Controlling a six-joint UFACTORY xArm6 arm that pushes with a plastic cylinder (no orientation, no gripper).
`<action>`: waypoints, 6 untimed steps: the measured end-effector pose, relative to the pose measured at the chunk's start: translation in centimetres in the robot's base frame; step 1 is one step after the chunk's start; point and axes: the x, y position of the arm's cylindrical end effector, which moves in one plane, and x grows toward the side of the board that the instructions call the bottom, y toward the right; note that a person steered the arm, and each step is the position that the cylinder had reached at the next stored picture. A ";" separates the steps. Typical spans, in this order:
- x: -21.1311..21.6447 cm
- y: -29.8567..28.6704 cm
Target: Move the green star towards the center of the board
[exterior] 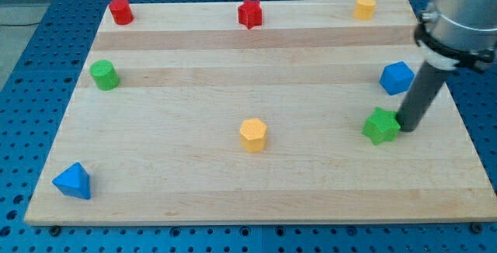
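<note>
The green star (380,126) lies on the wooden board (194,168) at the view's right, below the middle height. My tip (406,127) is at the star's right side, touching or almost touching it. The dark rod rises from there up and to the right to the arm's grey body at the view's top right.
A blue block (397,77) sits just above the star. A yellow hexagonal block (253,134) is near the centre. A green cylinder (104,75) and a blue triangular block (73,181) are at the left. A red cylinder (119,11), a red star (249,14) and a yellow block (364,6) line the top edge.
</note>
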 end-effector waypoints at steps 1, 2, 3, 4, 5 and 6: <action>0.2 -1.2; 1.8 1.0; 3.0 -1.4; 2.5 -6.0; 1.0 -8.3; 0.9 -4.9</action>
